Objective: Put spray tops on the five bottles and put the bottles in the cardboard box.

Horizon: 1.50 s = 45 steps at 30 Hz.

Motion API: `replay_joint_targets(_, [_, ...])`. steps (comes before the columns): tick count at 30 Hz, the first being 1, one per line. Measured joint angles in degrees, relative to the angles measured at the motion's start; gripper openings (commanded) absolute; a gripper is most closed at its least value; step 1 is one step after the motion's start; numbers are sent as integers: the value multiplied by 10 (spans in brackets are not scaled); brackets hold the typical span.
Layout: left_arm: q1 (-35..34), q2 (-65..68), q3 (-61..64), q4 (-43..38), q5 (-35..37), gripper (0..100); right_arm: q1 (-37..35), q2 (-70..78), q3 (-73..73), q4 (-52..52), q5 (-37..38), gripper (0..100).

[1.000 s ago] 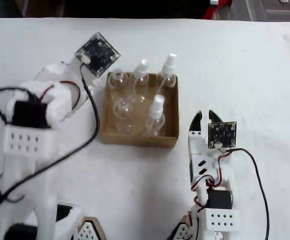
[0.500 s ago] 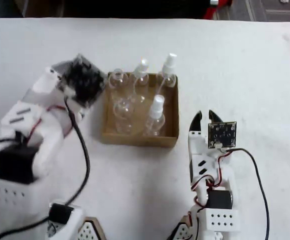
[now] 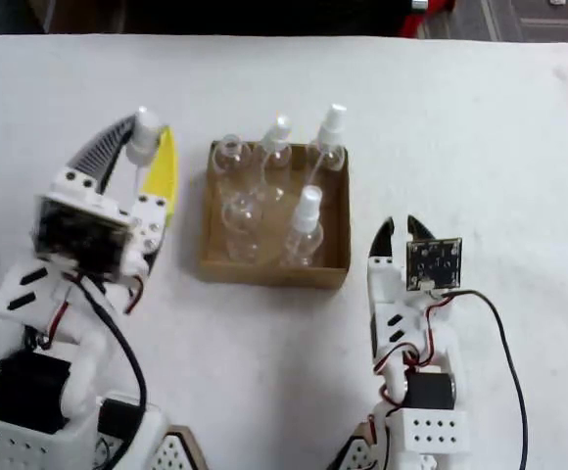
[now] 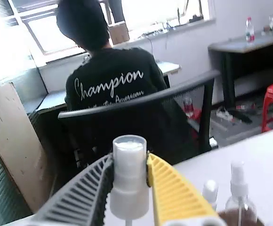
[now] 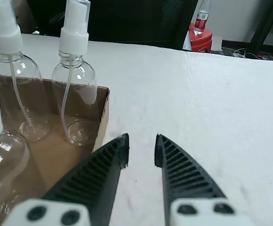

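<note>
The cardboard box (image 3: pixel 264 274) sits mid-table with several clear bottles upright in it. Three carry white spray tops, at the back middle (image 3: pixel 277 137), back right (image 3: pixel 332 125) and front right (image 3: pixel 307 210). Two are topless, one at the back left (image 3: pixel 228 155) and one at the front left (image 3: pixel 240 211). My left gripper (image 3: pixel 147 131) is left of the box, tilted up off the table and shut on a white spray top (image 3: pixel 145 123). The left wrist view has that spray top (image 4: pixel 129 150) clamped between the grey and yellow fingers of the gripper (image 4: pixel 129 161). My right gripper (image 3: pixel 400 229) rests open just right of the box.
In the right wrist view the open gripper (image 5: pixel 140 149) points past the box corner (image 5: pixel 103 109), with capped bottles (image 5: pixel 74 94) close on one side. Bare white table (image 3: pixel 480 147) stretches to the right and behind the box. The arm bases stand at the near edge.
The left arm drew back from the box's left side and tipped up, so its gripper now shows with the spray top in it. The right arm kept still.
</note>
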Motion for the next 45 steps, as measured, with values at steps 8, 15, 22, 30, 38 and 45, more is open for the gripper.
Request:
replay_joint_targets(8, [-5,0,76,-171,109,23,0,0,0,0,0,75])
replay_joint_targets(15, [-5,0,123,-253,115,23,0,0,0,0,0,74])
replay_joint_targets(22, [-5,107,87,-283,117,23,10,0,0,0,0,74])
replay_joint_targets(30, [3,164,36,-259,173,23,15,0,0,0,0,74])
replay_joint_targets(38, [2,164,36,-268,186,23,15,0,0,0,0,74])
replay_joint_targets(45, [2,193,33,-280,186,23,15,0,0,0,0,74])
